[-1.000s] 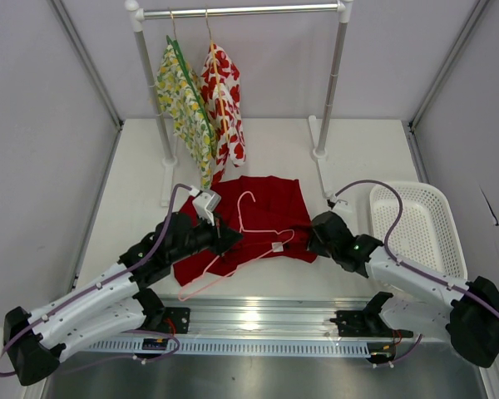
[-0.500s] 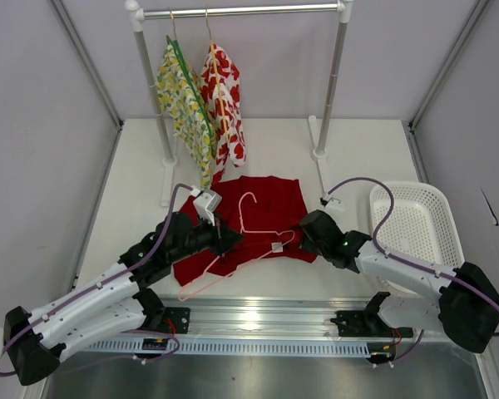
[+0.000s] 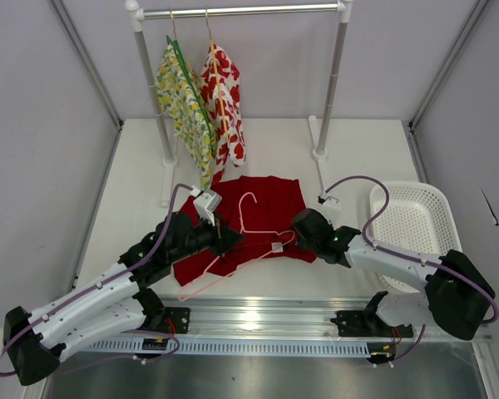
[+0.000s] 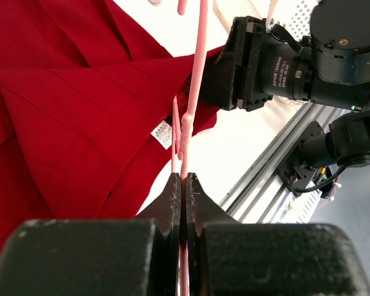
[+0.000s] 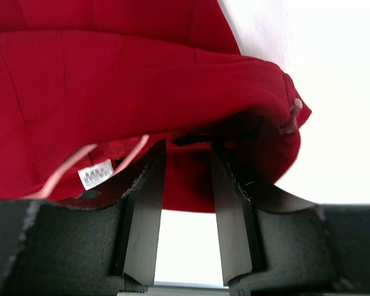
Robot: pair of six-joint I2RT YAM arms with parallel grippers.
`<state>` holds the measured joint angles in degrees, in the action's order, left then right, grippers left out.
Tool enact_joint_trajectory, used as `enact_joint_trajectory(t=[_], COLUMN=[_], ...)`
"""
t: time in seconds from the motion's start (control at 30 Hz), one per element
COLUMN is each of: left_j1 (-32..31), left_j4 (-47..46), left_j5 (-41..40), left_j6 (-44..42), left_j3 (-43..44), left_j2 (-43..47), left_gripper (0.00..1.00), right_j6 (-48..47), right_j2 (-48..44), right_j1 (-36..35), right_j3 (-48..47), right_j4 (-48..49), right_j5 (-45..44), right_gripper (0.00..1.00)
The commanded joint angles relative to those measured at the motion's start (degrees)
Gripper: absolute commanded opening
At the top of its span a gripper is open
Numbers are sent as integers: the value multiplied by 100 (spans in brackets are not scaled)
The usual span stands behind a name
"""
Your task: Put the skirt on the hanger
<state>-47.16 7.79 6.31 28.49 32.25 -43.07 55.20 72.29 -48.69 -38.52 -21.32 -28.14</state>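
I see my left gripper [image 4: 182, 184] clamped on the pink hanger [image 4: 198, 61], hanger lying across the red skirt [image 3: 270, 204] mid-table, right gripper [image 5: 186, 155] fingers apart at its right hem, basket [image 3: 416, 224] crowding right, bare table [image 3: 266, 141] beyond.

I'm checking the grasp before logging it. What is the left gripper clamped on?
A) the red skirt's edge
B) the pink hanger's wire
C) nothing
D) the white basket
B: in the left wrist view the left gripper is shut on the thin wire of the pink hanger, which lies over the skirt.
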Motion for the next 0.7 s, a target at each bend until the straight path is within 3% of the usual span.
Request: enact_joint_trajectory(t=[0.0, 0.4, 0.67], left_j1=[40, 40, 40], left_j4=[-287, -296, -340], left_j5=[125, 134, 169], left_j6=[7, -10, -19], left_j3=[97, 71, 80], left_j2=[114, 158, 158], left_gripper=[0, 0, 0], right_j6=[263, 413, 342], right_j2=[249, 558, 330], right_j1=[-44, -44, -53], right_j3=[-349, -463, -463], right_j4=[-39, -250, -425], right_j5=[-411, -640, -666], right_gripper=[39, 25, 2])
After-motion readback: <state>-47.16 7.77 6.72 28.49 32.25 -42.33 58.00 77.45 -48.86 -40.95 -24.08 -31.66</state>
